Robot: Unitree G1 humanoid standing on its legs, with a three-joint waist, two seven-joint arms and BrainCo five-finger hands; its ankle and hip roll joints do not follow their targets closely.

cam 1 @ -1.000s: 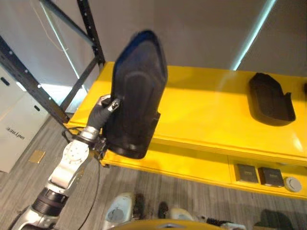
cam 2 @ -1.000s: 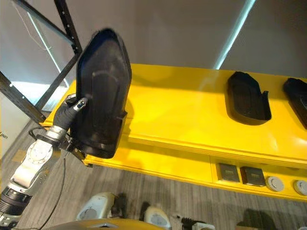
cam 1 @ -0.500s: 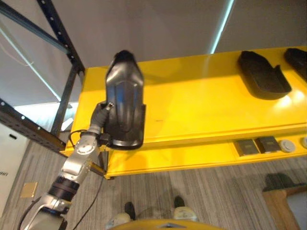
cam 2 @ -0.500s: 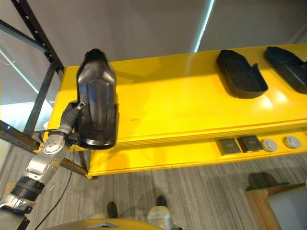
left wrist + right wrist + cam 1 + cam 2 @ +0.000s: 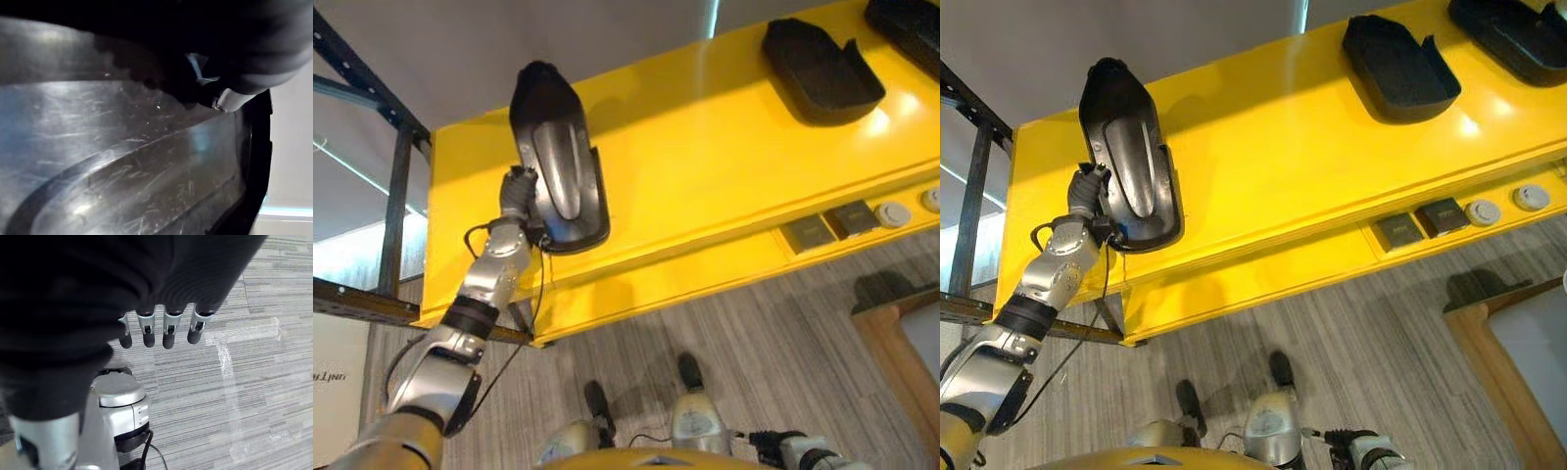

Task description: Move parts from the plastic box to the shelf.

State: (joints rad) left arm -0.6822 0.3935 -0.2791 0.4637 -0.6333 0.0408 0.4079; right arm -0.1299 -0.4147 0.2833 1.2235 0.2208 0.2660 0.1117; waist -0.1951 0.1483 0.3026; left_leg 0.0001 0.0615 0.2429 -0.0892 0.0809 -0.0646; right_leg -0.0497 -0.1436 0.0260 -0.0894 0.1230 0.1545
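Note:
A long black moulded part (image 5: 556,157) hangs tilted above the left end of the yellow shelf (image 5: 705,166), its near end past the shelf's front lip. My left hand (image 5: 517,191) grips the part's left edge from the side, fingers curled on its rim. Close up, the part's scratched glossy inside (image 5: 122,161) shows past one fingertip (image 5: 222,100). My right hand (image 5: 168,330) hangs over the grey floor with fingers straight and nothing in it. Two more black parts (image 5: 1396,69) (image 5: 1508,34) rest on the shelf's right end.
A dark metal rack upright (image 5: 396,186) stands just left of the shelf. Small square and round fittings (image 5: 852,217) sit in the shelf's front ledge. A wooden frame (image 5: 901,343) stands on the floor at lower right.
The camera has shifted. My left hand has carried the part from upright in front of the shelf to hanging lower over the shelf's left end.

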